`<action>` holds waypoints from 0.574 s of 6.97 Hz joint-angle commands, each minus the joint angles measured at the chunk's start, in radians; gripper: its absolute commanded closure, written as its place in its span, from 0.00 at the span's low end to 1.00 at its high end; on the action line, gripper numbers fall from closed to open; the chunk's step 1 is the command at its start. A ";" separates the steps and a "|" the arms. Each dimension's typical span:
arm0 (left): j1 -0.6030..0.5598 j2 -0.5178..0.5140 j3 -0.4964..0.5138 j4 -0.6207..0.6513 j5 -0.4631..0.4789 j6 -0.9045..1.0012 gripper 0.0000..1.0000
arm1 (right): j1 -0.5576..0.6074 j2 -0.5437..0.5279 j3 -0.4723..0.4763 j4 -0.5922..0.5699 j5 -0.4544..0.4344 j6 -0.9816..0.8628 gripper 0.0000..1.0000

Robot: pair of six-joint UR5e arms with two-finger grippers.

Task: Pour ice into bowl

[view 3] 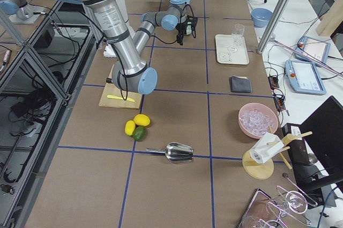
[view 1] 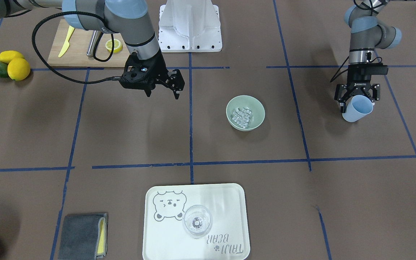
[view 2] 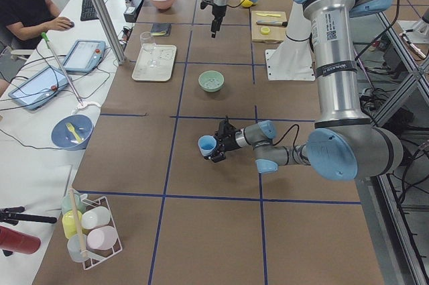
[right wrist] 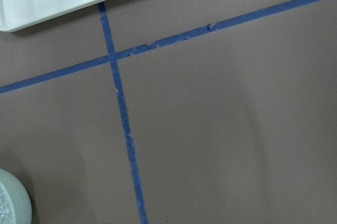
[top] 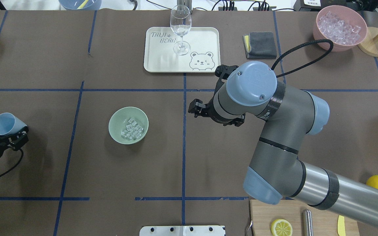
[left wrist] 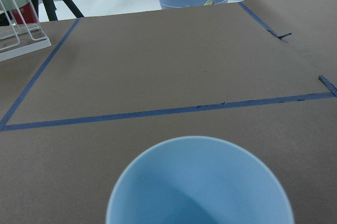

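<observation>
The pale sage-green bowl (view 1: 246,112) stands near the table's middle, and the ice (view 1: 241,116) lies as a heap of clear little cubes inside it. The bowl (top: 128,125) and ice (top: 131,128) also show in the overhead view. My left gripper (view 1: 356,103) is open around a light blue cup (view 1: 356,108), well to the side of the bowl. In the left wrist view the cup (left wrist: 200,187) looks empty. My right gripper (view 1: 162,94) is open and empty, hovering on the bowl's other side.
A white tray (view 1: 229,202) with a wine glass (view 1: 197,221) lies at the operators' side, a grey cloth (view 1: 81,236) beside it. A pink container of ice (top: 340,26) stands in a far corner. A cutting board (view 1: 81,47) and lemons (view 1: 11,65) lie near the right arm's base.
</observation>
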 commanded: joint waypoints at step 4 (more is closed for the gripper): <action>-0.016 0.149 -0.166 0.009 -0.105 0.062 0.00 | -0.003 0.001 0.001 -0.001 0.000 0.000 0.00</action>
